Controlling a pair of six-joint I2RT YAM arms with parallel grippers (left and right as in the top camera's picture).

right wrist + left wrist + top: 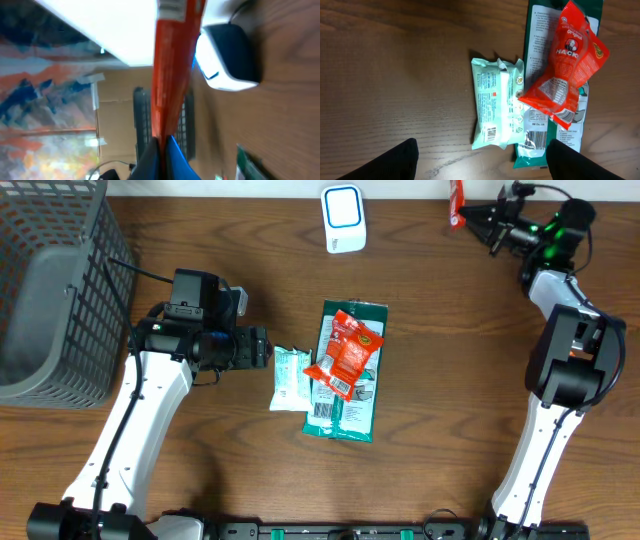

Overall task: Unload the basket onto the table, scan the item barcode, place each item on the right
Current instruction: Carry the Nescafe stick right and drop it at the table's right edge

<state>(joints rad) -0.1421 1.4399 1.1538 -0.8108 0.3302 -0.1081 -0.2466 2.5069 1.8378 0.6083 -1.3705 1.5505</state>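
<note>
Up at the far right of the table, the slim red packet (456, 205) is off the wood, pinched by its lower edge in the right gripper (472, 218), whose jaws are clamped tight on it. It hangs just to the right of the white barcode scanner (343, 218), near it but not in front of its face. I'd judge the job near its end: the pick-up is done, and what remains is to lay the packet down on the table, right of the scanner. Which side carries the barcode I cannot tell; the wrist view shows the packet almost edge-on, a thin, flat, glossy strip. The scanner is a small rounded plastic box, smooth, with a blue ring on its face. Out in the middle of the table lies a loose pile of other goods: a crinkled red-orange snack bag (345, 352) resting across a long, flat dark green pouch (345, 405), and touching their left side a soft mint-green packet (497, 102) with a barcode printed near one corner. The left gripper (262, 348) hovers just left of that packet, jaws spread wide and holding nothing. A grey wire basket (50, 290) sits at the far left on the wood-grain table (200, 470).
</note>
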